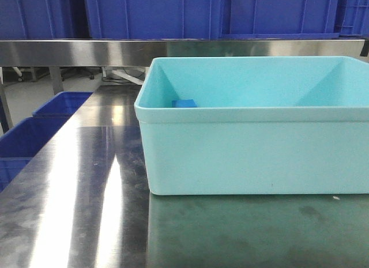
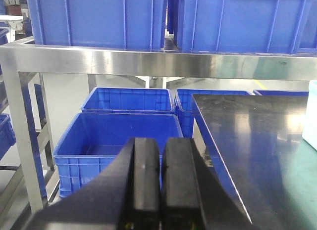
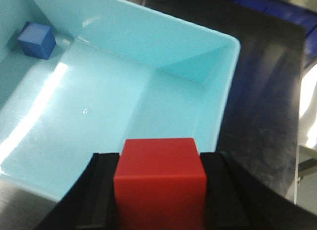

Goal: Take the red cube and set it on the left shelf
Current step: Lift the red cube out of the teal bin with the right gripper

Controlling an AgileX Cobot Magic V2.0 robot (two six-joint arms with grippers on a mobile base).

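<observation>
Red cube (image 3: 159, 178) gripped in right claw (image 3: 159, 200), over turquoise tub (image 3: 124, 101). Blue block (image 3: 35, 39) ahead-left of claw. Left claw (image 2: 160, 183) closed, empty; left shelf (image 2: 148, 62) ahead of it. Risk: cube may slip on long carry, or strike shelf rail.

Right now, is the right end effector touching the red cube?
Touching. The right wrist view shows the red cube pinched between the right end effector's two black fingers, with no gap on either side.
</observation>
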